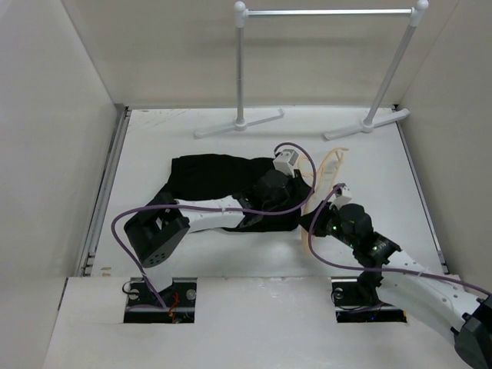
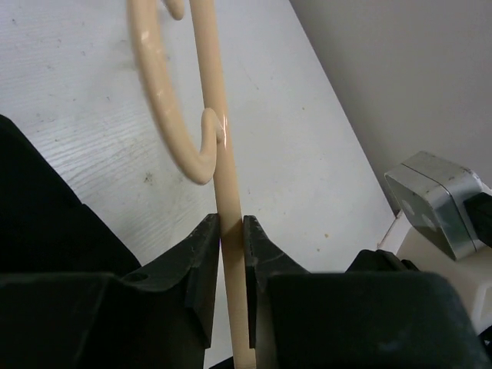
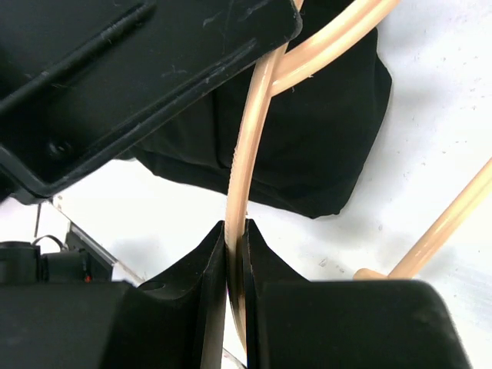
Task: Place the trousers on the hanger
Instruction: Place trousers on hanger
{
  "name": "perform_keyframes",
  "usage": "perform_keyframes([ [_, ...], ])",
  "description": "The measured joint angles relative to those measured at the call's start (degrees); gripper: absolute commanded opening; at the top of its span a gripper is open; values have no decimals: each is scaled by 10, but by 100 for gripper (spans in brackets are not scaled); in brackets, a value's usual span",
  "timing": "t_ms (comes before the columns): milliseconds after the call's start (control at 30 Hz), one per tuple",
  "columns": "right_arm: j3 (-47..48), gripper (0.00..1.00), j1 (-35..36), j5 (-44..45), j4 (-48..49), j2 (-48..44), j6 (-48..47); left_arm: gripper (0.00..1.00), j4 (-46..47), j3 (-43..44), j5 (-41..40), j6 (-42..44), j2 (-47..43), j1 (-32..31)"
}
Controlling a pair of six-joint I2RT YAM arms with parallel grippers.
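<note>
We find the left gripper (image 2: 231,231) opening around the hanger's (image 2: 213,77) straight bar, with a finger on each side of it. The right gripper (image 3: 235,234) is closed on a curved bar of the same hanger. The hanger is light tan and smooth, and it sits on the near side of the rail (image 1: 330,12), before the rail's right foot. The trousers (image 1: 215,175) are black and spread out flat. They lie nearer than the rail's left foot and just beside the hanger.
</note>
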Motion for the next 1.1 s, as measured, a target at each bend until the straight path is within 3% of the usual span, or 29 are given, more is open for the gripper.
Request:
perform_keyframes([
  [67,1,8,0,2,-3,-7,2,13,20,-9,-7,-7,0,-3],
  [200,1,7,0,2,-9,-14,4,47,49,-22,-7,-17,1,-8],
  [333,2,6,0,2,-13,-10,5,57,57,-22,5,-21,3,-10],
  [533,27,6,0,2,-21,24,3,40,45,-10,16,-19,21,-14],
  [667,41,6,7,3,-24,24,-1,14,34,-2,9,-17,34,-9],
  [767,43,8,11,7,-34,25,-4,6,43,-1,13,-32,35,-12],
  [833,43,20,11,8,-36,19,-5,4,45,-1,4,-32,34,-15],
  [900,43,47,11,10,-38,13,-2,4,44,-7,-9,-26,28,-16],
  [967,43,63,10,22,-49,-2,0,3,42,-27,-31,-21,12,-14],
  [1033,44,64,10,37,-69,-26,-1,3,38,-53,-55,-18,-9,-12],
  [1100,47,51,10,56,-97,-58,-1,3,38,-78,-76,-17,-28,-10],
])
